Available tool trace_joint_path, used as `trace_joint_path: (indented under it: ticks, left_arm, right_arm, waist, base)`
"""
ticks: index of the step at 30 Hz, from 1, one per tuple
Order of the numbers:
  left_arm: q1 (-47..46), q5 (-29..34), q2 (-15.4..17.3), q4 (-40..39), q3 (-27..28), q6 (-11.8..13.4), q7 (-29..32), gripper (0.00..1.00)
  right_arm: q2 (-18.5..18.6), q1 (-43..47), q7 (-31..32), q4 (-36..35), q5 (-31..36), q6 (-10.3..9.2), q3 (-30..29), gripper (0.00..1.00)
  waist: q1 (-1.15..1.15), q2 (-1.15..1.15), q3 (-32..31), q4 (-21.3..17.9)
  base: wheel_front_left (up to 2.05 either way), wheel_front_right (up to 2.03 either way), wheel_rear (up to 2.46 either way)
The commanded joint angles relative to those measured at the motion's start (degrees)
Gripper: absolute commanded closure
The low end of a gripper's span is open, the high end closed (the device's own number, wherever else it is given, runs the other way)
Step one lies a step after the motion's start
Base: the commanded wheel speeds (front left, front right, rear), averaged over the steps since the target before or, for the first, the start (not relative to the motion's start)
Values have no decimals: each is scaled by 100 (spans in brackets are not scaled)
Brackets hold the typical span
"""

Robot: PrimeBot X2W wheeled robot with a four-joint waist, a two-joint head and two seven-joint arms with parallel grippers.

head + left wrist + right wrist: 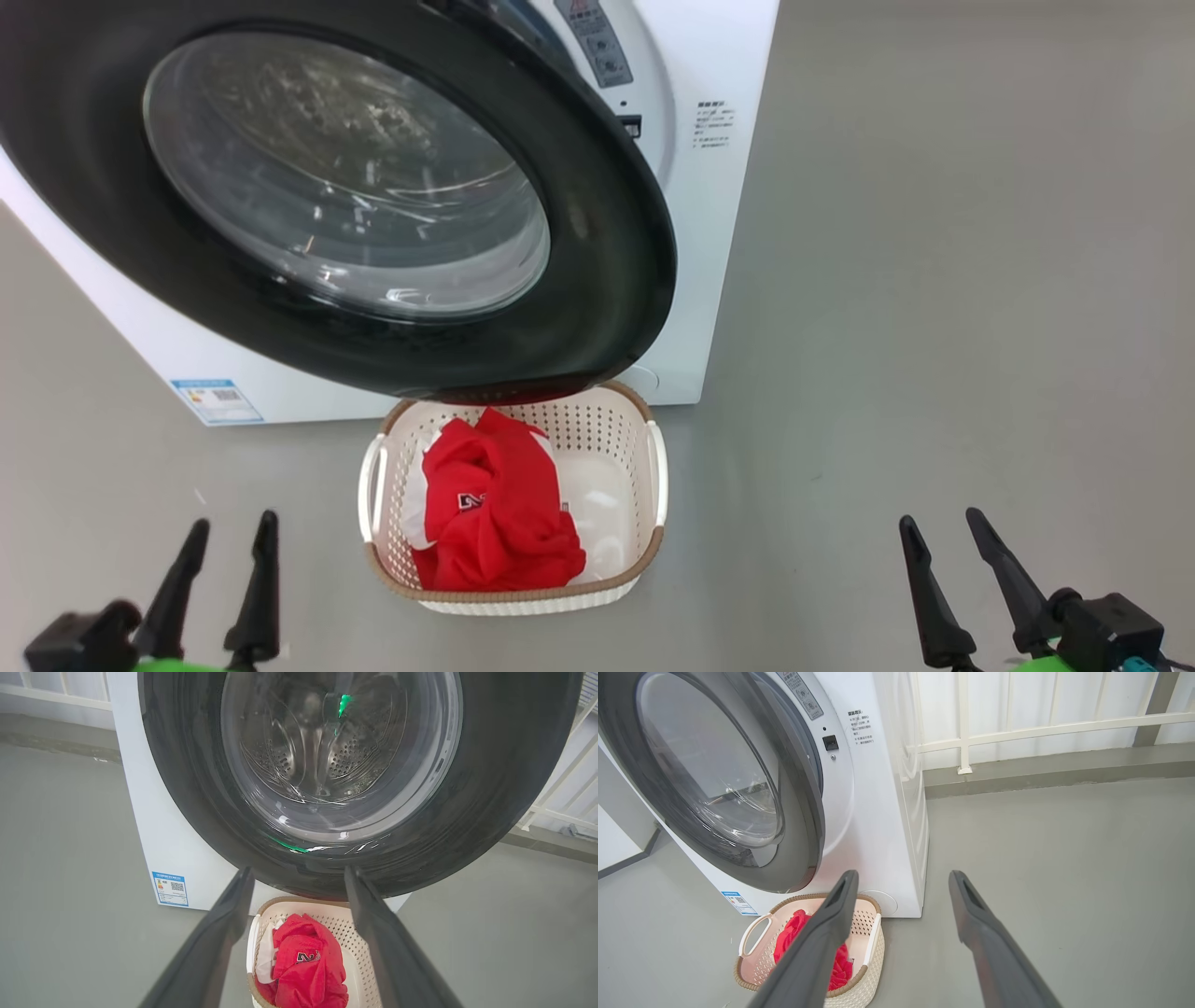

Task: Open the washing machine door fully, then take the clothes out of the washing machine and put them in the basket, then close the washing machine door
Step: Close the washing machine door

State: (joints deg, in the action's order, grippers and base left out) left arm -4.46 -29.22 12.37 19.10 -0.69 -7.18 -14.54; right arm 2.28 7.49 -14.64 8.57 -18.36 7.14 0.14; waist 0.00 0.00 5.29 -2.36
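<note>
Right wrist view: basket (874, 963) on grey floor (1064, 858), railing (963, 718) perhaps metal.

Am counting here: one washing machine (719, 233), one washing machine door (607, 308), one basket (523, 595), one heap of clothes (495, 523), two grippers: left gripper (235, 519), right gripper (938, 516).

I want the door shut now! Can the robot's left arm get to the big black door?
Probably yes. The left gripper is open and empty, the washing machine door hangs ajar straight ahead, and nothing stands between them.

clothes (495, 523) in basket (523, 594); basket fwd of washer (719, 233), under door (611, 280)
</note>
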Motion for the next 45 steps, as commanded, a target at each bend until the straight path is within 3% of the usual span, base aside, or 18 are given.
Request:
trace_joint_path:
  ticks: [1,12,19,32,33,34,37,45]
  left_arm:
    - [10,108,83,-198,298,-31,-46,0]
    - [727,903,-207,-866,850,-31,-46,0]
    - [889,1063,-397,-941,942,-31,-46,0]
    - [885,1142,-454,-990,893,-31,-46,0]
    - [876,1147,-466,-992,868,-31,-46,0]
    - [865,1149,-482,-992,838,-31,-46,0]
    - [829,1140,-540,-1007,739,-31,-46,0]
    - [646,1078,-681,-986,463,-31,-46,0]
  right_arm:
    - [60,-39,-36,-146,13,35,93,0]
    - [60,137,-36,-218,22,35,-29,0]
    - [60,208,-36,-252,-9,35,-59,0]
    - [60,153,-36,-257,-6,35,-71,0]
    - [60,149,-36,-261,-24,35,-66,8]
    - [60,145,-36,-262,-37,35,-55,50]
    - [60,81,-36,-244,-76,35,12,100]
    - [60,-794,-36,-64,-226,35,451,100]
  waist:
    - [0,0,-46,-32]
    - [0,0,-231,-63]
    - [0,0,-223,-15]
    - [0,0,-221,63]
    - [0,0,-219,93]
    - [0,0,-217,128]
    - [0,0,-197,249]
    - [0,0,-9,617]
  base:
    - [0,0,0]
    - [0,0,0]
    - [0,0,0]
    - [0,0,0]
    - [0,0,0]
    - [0,0,0]
    - [0,0,0]
    - [0,0,0]
